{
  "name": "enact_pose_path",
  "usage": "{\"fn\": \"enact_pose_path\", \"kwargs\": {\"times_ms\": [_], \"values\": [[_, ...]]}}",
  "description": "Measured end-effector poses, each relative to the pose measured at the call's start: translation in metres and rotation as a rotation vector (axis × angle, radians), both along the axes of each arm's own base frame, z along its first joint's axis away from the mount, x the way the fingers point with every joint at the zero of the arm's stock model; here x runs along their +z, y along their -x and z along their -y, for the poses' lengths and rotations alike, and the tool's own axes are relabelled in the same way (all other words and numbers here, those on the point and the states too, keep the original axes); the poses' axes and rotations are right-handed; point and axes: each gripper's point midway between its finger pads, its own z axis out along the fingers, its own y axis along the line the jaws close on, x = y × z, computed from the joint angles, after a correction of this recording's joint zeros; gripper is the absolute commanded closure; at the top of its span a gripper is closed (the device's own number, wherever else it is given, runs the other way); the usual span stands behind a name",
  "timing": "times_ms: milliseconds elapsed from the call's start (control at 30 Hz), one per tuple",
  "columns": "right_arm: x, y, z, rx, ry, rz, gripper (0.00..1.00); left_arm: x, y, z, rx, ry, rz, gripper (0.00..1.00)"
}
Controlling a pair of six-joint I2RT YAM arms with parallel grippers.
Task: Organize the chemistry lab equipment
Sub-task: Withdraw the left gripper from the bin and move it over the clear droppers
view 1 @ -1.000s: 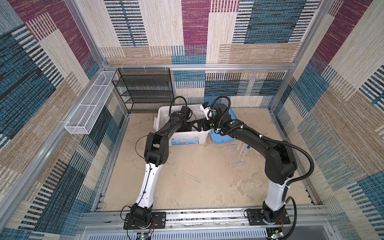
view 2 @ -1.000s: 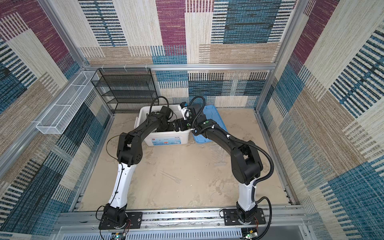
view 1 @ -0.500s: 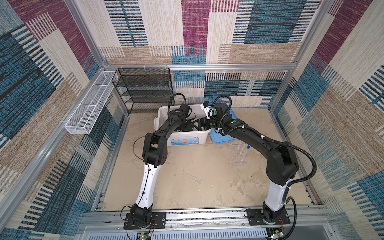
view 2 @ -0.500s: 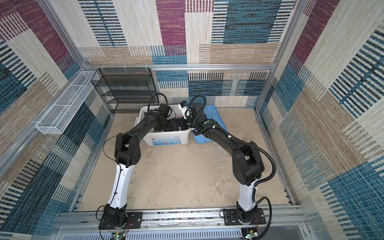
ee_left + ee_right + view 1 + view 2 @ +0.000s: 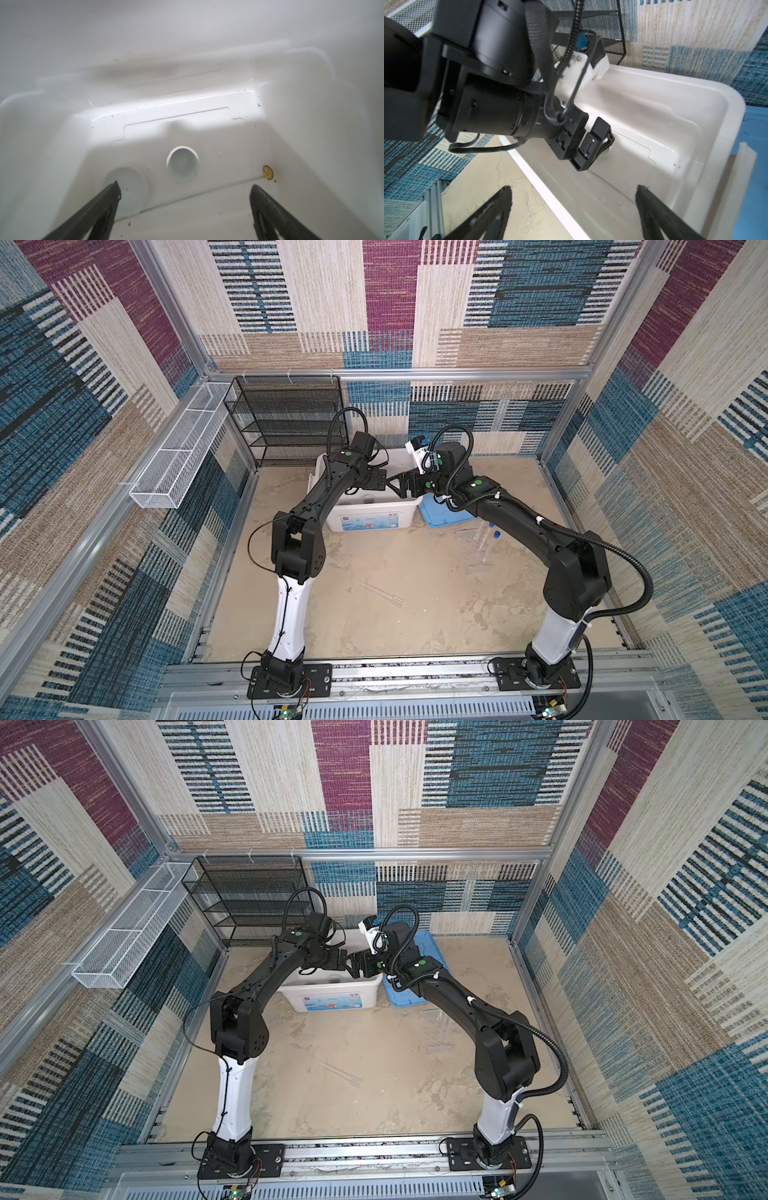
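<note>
My left gripper (image 5: 185,185) is open down inside the white bin (image 5: 370,520), with nothing between its fingers. Under it on the bin floor lie two small white round dishes (image 5: 182,164) (image 5: 133,187) and a thin metal rod (image 5: 197,194) with a brass spoon tip (image 5: 268,172). The right gripper (image 5: 574,187) is also open and empty. It hangs over the bin's rim (image 5: 542,187), facing the left gripper (image 5: 591,145). Clear blue-capped tubes (image 5: 484,545) (image 5: 442,1027) lie on the sandy floor at right. Clear droppers (image 5: 382,593) (image 5: 340,1071) lie mid-floor.
A blue lid (image 5: 440,516) (image 5: 405,996) lies flat against the bin's right side. A black mesh shelf (image 5: 286,418) stands behind the bin. A white wire basket (image 5: 178,456) hangs on the left wall. The arms' bases sit on a metal rail (image 5: 415,672) at the front.
The left arm has risen clearly in the bin. The right arm has hardly moved.
</note>
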Motion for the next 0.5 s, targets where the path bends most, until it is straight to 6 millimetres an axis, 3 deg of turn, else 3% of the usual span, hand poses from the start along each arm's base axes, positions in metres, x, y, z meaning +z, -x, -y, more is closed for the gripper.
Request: {"fn": "enact_pose_path", "kwargs": {"times_ms": [200, 500], "values": [[0.019, 0.017, 0.013, -0.016, -0.021, 0.043, 0.04, 0.052, 0.014, -0.001, 0.013, 0.044, 0.072, 0.01], [0.045, 0.057, 0.044, -0.055, -0.042, 0.108, 0.01, 0.112, 0.065, 0.004, -0.003, 0.156, 0.116, 0.01]]}}
